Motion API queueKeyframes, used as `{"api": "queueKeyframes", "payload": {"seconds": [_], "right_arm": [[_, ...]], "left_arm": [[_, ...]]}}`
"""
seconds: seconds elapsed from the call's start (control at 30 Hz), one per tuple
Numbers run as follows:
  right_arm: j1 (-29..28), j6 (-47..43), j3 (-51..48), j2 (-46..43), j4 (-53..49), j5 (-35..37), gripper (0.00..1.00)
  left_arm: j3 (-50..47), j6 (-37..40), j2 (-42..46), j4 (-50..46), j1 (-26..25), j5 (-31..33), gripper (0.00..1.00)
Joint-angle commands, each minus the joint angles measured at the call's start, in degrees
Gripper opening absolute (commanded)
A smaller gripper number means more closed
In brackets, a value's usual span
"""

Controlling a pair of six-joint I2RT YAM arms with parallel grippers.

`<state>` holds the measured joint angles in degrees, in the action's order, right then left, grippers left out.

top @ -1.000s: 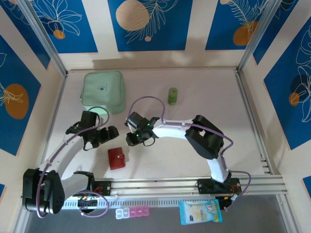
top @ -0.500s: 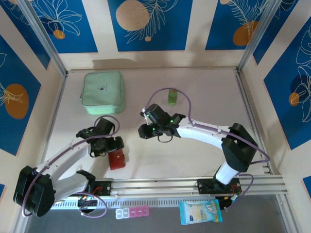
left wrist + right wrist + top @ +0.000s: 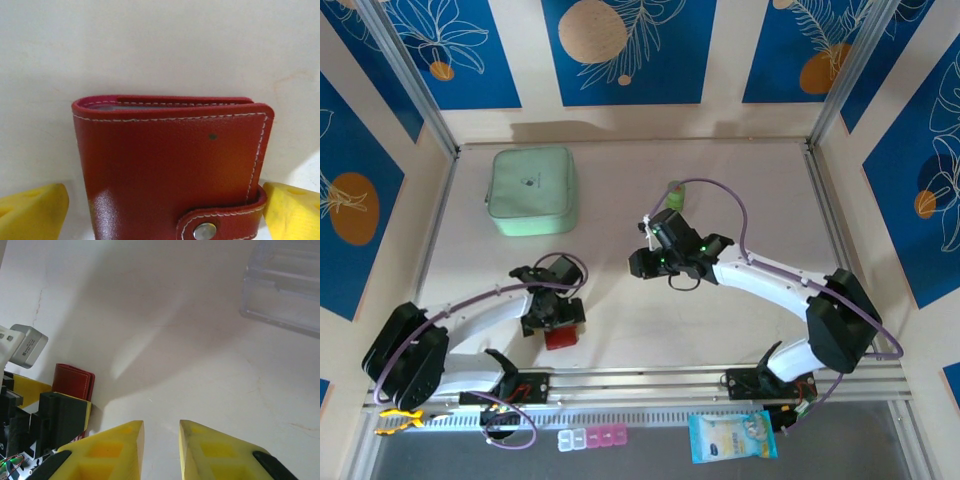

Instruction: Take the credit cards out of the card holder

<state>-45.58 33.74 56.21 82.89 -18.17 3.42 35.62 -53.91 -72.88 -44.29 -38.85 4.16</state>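
Observation:
The card holder (image 3: 170,165) is a small red wallet lying closed on the table, its strap tab snapped down on a metal stud. It peeks out just in front of my left gripper (image 3: 555,312) as a red patch (image 3: 560,338). The left gripper (image 3: 165,212) is open, one yellow fingertip (image 3: 32,207) on each side of the holder and a little apart from it. The credit cards are hidden inside. My right gripper (image 3: 645,262) hovers mid-table, well to the right of the holder (image 3: 74,381). Its jaws (image 3: 161,430) are open by a narrow gap with nothing between them.
A mint-green pouch (image 3: 531,190) lies at the back left and a small green bottle (image 3: 675,190) at the back centre. A pink pill organiser (image 3: 592,437) and a blue packet (image 3: 732,436) sit on the near ledge. A clear plastic piece (image 3: 282,285) stands ahead of the right gripper.
My left gripper has come down toward the near edge and now straddles the card holder, opened wider. The right arm has swung back and to the right, away from the holder.

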Motion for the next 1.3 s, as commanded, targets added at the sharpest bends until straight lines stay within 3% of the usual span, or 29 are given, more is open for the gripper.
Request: {"api": "queueKeyframes", "payload": {"seconds": [0.0, 0.53, 1.27], "right_arm": [[0.8, 0.33, -1.34, -1.76, -0.41, -0.78, 0.27], [3.86, 0.01, -4.58, -5.41, -0.74, -0.52, 0.27], [15.55, -1.04, -11.37, -17.24, -6.93, -1.84, 0.27]], "left_arm": [[1.29, -2.23, -1.77, -0.62, -1.44, 0.41, 0.95], [9.42, -0.62, -8.83, 0.08, -5.08, -0.03, 0.76], [37.45, 5.06, -33.37, 0.26, -10.61, -6.0, 0.75]]}}
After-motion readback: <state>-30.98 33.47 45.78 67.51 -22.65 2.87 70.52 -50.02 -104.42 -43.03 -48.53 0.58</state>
